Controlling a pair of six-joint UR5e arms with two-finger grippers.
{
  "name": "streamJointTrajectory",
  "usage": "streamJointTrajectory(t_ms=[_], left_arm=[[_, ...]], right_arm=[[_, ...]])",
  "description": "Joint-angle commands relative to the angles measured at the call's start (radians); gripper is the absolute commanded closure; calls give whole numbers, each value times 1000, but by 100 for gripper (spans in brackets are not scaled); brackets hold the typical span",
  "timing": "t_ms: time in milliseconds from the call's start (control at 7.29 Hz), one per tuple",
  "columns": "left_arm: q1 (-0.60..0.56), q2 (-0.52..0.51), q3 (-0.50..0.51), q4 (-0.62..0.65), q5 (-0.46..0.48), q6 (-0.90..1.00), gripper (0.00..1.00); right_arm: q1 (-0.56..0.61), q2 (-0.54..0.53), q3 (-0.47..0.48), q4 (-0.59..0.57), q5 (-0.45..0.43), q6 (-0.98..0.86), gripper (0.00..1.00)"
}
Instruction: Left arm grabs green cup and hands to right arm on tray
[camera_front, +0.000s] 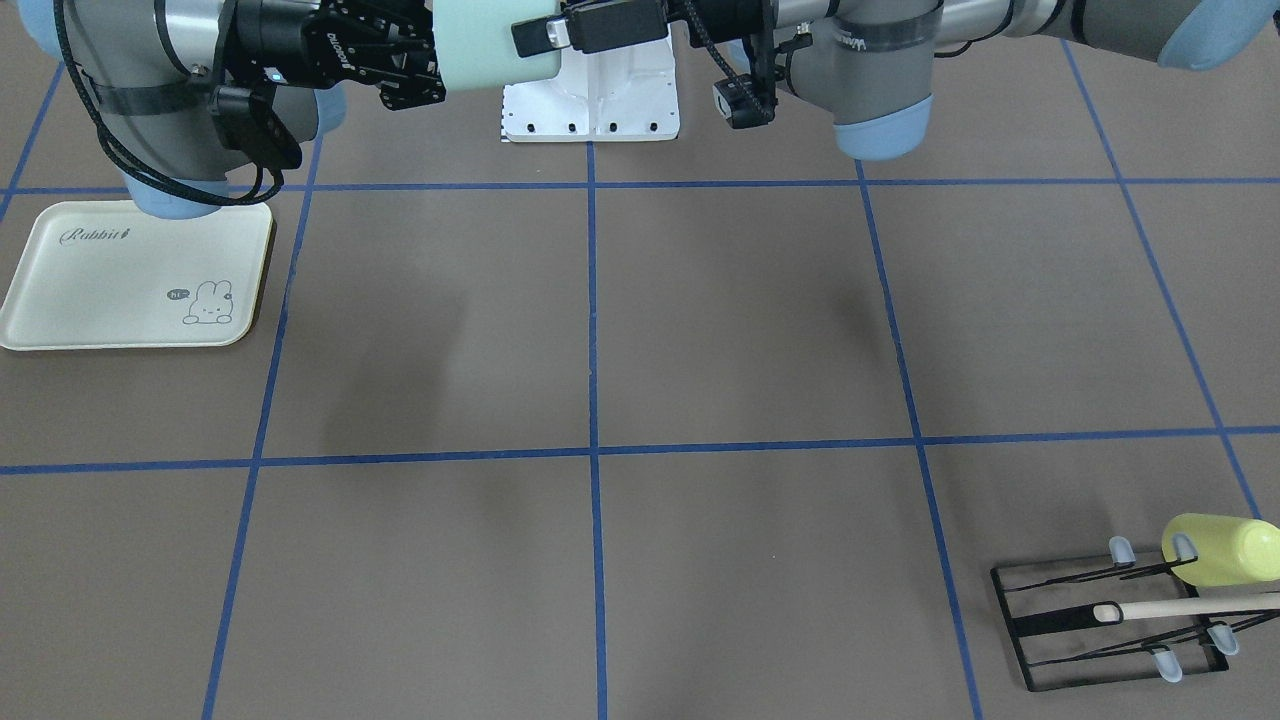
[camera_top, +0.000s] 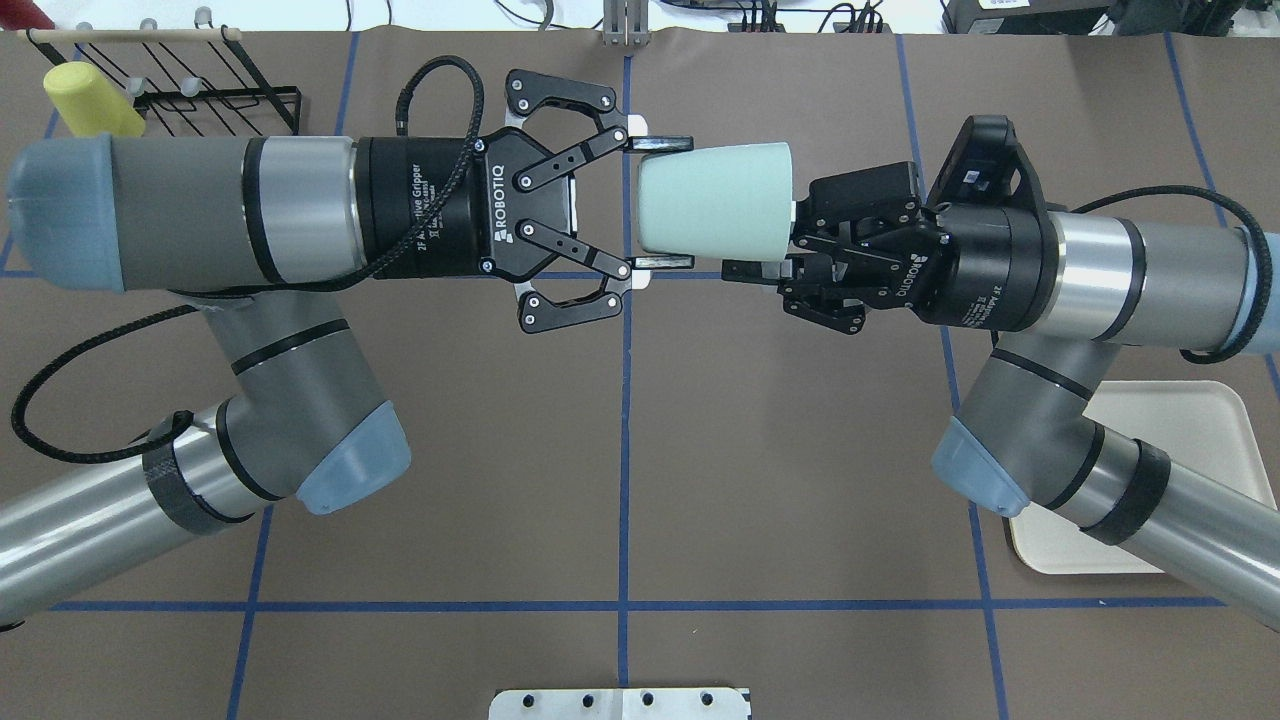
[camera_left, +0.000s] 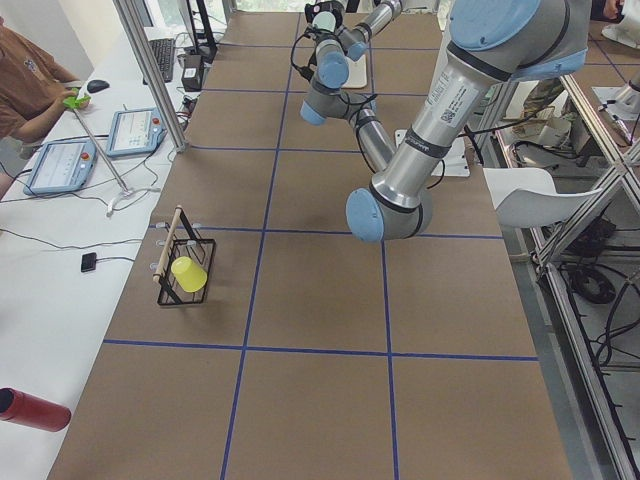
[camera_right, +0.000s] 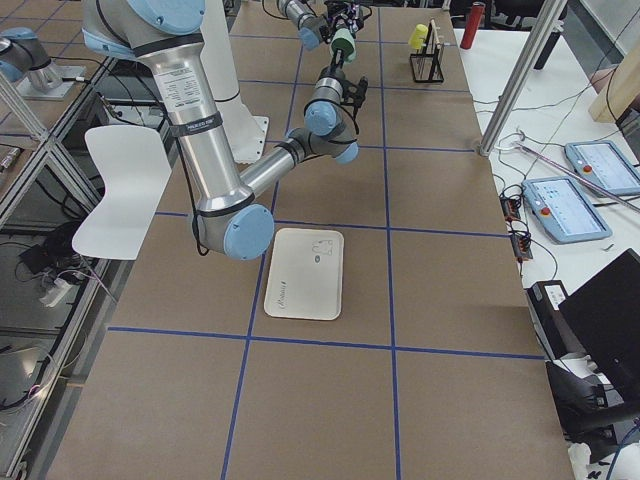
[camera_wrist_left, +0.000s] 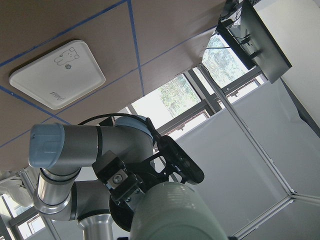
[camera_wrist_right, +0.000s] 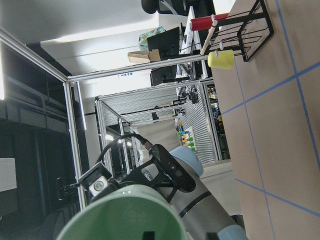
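- Mint-green plastic, the green cup (camera_top: 715, 200) hangs on its side in mid-air above the desk (camera_top: 780, 450). Its base points toward the left arm (camera_top: 200, 210) and its mouth toward the right arm (camera_top: 1130, 270).
- My right pincer (camera_top: 760, 255) is closing on the cup's rim. One finger lies along the outside of the wall. I cannot make out the other.
- My left pincer (camera_top: 665, 202) is closed on the cup. Its fingers (camera_top: 662, 143) flank the cup's base end, holding it on either side.
- I see the tray (camera_top: 1190, 420) flat on the desk on the right arm's side, partly hidden under that arm and well apart from the cup.
- At the desk's far left corner a yellow-green cup (camera_top: 90, 100) sits on a black wire rack (camera_top: 230, 95).
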Motion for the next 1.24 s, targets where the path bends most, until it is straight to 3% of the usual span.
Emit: streamJointTrajectory(t_ms=[0, 137, 549, 686, 824, 1098], left_arm=[[6, 1, 5, -7, 6, 2, 73], [6, 1, 1, -7, 6, 7, 1], [-18, 24, -34, 3, -6, 7, 0], [-49, 90, -70, 2, -6, 7, 0], [-122, 130, -84, 6, -49, 39, 0], [-249, 144, -82, 148, -268, 285, 0]], right_arm=[[0, -3, 0, 2, 2, 15, 100], [0, -3, 0, 6, 0, 26, 100], [1, -6, 0, 8, -2, 57, 100], [4, -12, 5, 8, -2, 92, 100], [5, -33, 0, 6, 0, 84, 100], [30, -119, -7, -59, 11, 46, 100]])
